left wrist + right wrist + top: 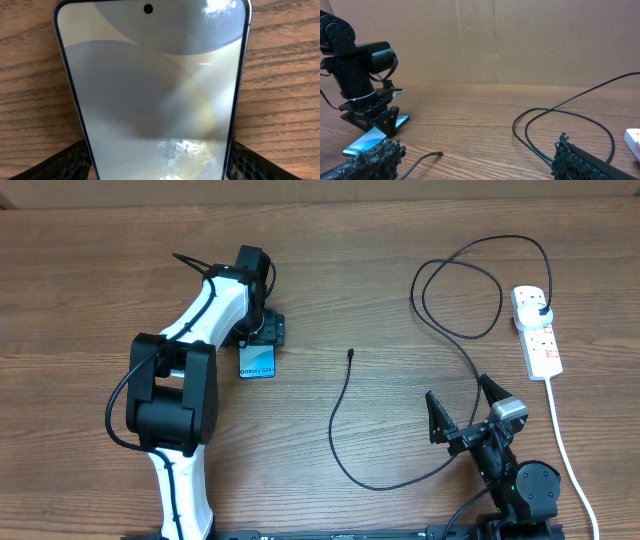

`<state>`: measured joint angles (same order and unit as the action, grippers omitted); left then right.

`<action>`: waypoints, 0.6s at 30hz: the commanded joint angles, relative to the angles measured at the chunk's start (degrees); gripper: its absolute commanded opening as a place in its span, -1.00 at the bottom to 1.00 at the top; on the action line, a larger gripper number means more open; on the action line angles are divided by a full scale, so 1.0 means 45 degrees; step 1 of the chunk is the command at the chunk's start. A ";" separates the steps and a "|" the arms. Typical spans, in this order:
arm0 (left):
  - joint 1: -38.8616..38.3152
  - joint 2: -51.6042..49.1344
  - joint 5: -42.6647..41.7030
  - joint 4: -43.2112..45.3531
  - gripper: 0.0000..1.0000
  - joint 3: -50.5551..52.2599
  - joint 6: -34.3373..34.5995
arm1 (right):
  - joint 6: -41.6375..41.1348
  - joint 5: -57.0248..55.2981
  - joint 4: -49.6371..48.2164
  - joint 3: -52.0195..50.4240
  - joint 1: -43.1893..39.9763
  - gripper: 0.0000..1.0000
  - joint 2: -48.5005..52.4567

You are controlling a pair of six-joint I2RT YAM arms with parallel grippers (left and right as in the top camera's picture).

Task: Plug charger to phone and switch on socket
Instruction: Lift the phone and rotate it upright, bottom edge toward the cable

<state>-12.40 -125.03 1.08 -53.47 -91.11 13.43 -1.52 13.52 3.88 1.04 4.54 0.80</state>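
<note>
The phone (257,365) lies on the wooden table with its light blue screen up. It fills the left wrist view (155,90) and shows in the right wrist view (365,142). My left gripper (262,340) stands over its far end, with a finger against each long edge (160,167). The charger cable (345,450) loops across the table. Its connector tip (351,353) lies free and also shows in the right wrist view (439,153). Its black plug (541,310) sits in the white socket strip (540,345). My right gripper (460,408) is open and empty near the cable (475,160).
The strip's thick white cord (572,465) runs down the right side toward the front edge. The cable makes a wide loop (460,290) at the back right. A brown cardboard wall (495,40) stands behind the table.
</note>
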 commanded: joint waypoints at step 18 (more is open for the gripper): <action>-0.0083 -0.1127 -0.1243 -0.1943 0.47 -0.1112 0.0262 | -0.0087 0.0005 -0.0083 -0.0131 -0.0019 1.00 -0.0117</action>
<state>-12.40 -126.45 -0.05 -59.92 -94.28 13.58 -1.52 13.54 3.86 1.04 4.54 0.80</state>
